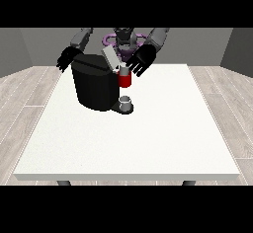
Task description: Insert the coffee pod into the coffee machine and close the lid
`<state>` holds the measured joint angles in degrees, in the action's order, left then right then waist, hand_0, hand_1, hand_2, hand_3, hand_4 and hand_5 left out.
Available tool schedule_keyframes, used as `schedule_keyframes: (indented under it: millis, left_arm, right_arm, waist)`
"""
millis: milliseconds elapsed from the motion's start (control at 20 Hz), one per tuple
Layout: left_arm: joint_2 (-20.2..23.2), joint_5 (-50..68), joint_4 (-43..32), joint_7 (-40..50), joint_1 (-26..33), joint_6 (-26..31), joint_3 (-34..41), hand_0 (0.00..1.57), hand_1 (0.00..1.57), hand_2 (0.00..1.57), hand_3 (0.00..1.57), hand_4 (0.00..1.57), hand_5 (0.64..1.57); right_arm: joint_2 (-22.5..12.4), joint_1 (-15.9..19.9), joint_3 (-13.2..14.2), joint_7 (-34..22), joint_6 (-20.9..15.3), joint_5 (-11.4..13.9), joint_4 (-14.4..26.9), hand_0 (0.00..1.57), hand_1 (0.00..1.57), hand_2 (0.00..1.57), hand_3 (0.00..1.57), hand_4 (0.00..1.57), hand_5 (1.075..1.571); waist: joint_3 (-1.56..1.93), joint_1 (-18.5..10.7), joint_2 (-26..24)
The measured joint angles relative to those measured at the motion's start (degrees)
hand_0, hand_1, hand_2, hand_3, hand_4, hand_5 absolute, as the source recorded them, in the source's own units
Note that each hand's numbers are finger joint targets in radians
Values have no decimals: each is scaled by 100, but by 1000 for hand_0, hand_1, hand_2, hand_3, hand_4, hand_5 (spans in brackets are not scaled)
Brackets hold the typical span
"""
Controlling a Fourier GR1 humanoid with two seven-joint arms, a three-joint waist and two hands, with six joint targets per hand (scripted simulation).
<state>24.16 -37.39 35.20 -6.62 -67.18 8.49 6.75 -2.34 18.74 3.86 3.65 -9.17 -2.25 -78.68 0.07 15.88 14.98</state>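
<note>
The black coffee machine (94, 86) stands on the white table (148, 138), left of centre. Its grey lid (110, 57) is tilted up and open. At the machine's front a red brew head (125, 81) carries a small light coffee pod (123, 70) at its top. The hand at the view's right (142, 60) hovers just right of the pod, fingers spread and pointing down beside it. The hand at the view's left (65, 59) hangs behind the machine's left corner with relaxed fingers, holding nothing.
A small grey cup (126, 102) stands on the machine's drip base under the red head. The table's front edge runs along the bottom, and wooden floor surrounds the table.
</note>
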Motion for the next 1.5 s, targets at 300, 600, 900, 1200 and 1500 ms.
schedule_keyframes:
  millis: [300, 600, 900, 1200, 1500]
  left_arm:
    - [82, -62, -20, -79, 64, 55, -13, 1134, 1134, 1170, 999, 457, 1571]
    - [78, -160, -24, -123, 59, -7, -48, 1051, 1051, 1118, 953, 365, 1571]
    - [125, -221, -28, -301, 93, -99, -39, 1018, 1018, 1086, 904, 369, 1571]
    - [203, -395, -9, -453, 89, 47, -205, 0, 0, 0, 0, 0, 1571]
    - [239, -544, -34, -427, 122, 251, -323, 0, 0, 0, 0, 0, 1571]
  right_arm:
    - [-4, -197, -34, 91, 59, 1, 5, 0, 0, 0, 0, 397, 1571]
    - [-36, -117, -9, 23, 42, -7, -21, 0, 0, 0, 0, 438, 1571]
    - [37, -109, -104, 0, -66, 82, -162, 0, 0, 0, 0, 415, 1571]
    - [12, -71, -93, 26, -45, 76, -138, 0, 0, 0, 0, 413, 1571]
    - [37, -149, -60, 13, -121, 93, -48, 0, 0, 0, 0, 348, 1571]
  waist:
    - [-1, 44, -26]
    - [-2, 19, -8]
    - [3, 40, 42]
    - [10, 36, 88]
    - [3, -41, -53]
